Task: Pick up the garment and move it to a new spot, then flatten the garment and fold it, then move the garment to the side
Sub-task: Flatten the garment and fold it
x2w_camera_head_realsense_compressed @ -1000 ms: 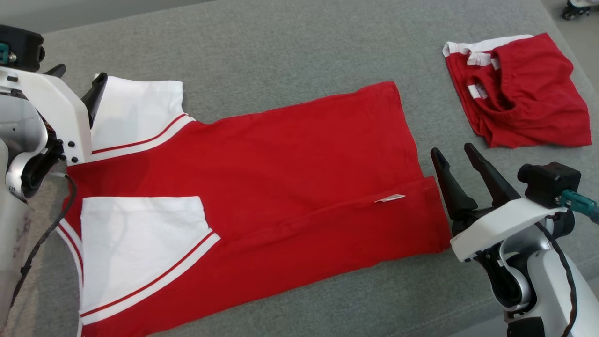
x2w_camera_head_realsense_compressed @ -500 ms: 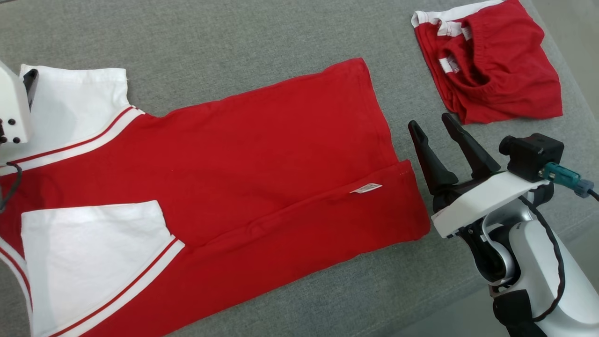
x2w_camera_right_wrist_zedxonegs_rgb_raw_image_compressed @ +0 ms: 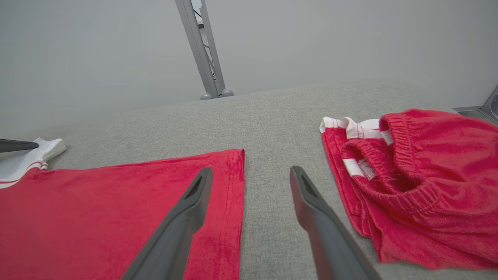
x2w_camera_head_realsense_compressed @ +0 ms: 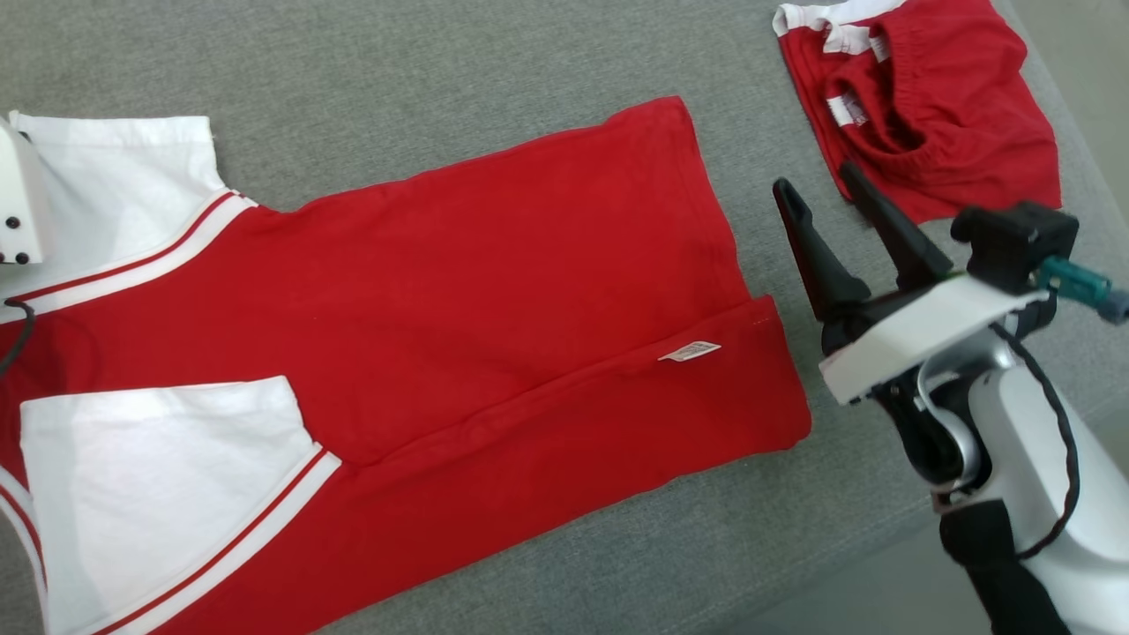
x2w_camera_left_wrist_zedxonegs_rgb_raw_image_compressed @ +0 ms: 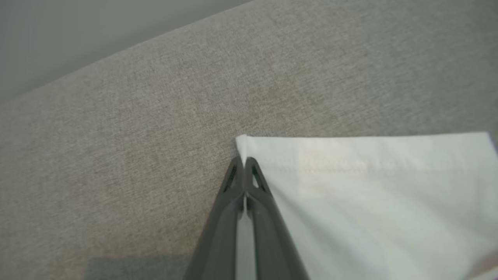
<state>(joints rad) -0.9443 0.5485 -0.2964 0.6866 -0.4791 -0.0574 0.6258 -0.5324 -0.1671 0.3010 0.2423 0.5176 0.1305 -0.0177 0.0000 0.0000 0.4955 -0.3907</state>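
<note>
Jersey (x2w_camera_head_realsense_compressed: 494, 291) flat, 1 side folded — my left end effector (x2w_camera_left_wrist_zedxonegs_rgb_raw_image_compressed: 244, 163) pinches the other sleeve (x2w_camera_left_wrist_zedxonegs_rgb_raw_image_compressed: 350, 194), right end effector (x2w_camera_head_realsense_compressed: 817, 176) wide, empty; moving aside remains.

One shirt (x2w_camera_head_realsense_compressed: 494, 291) with two white sleeves (x2w_camera_head_realsense_compressed: 115, 194) and one tag (x2w_camera_head_realsense_compressed: 690, 351), across the grey surface (x2w_camera_head_realsense_compressed: 441, 70); one pair of shorts (x2w_camera_head_realsense_compressed: 935, 106) at its far right corner; two grippers, the left gripper (x2w_camera_left_wrist_zedxonegs_rgb_raw_image_compressed: 244, 161) and the right gripper (x2w_camera_head_realsense_compressed: 816, 176); one metal post (x2w_camera_right_wrist_zedxonegs_rgb_raw_image_compressed: 202, 50) beyond the far edge
</note>
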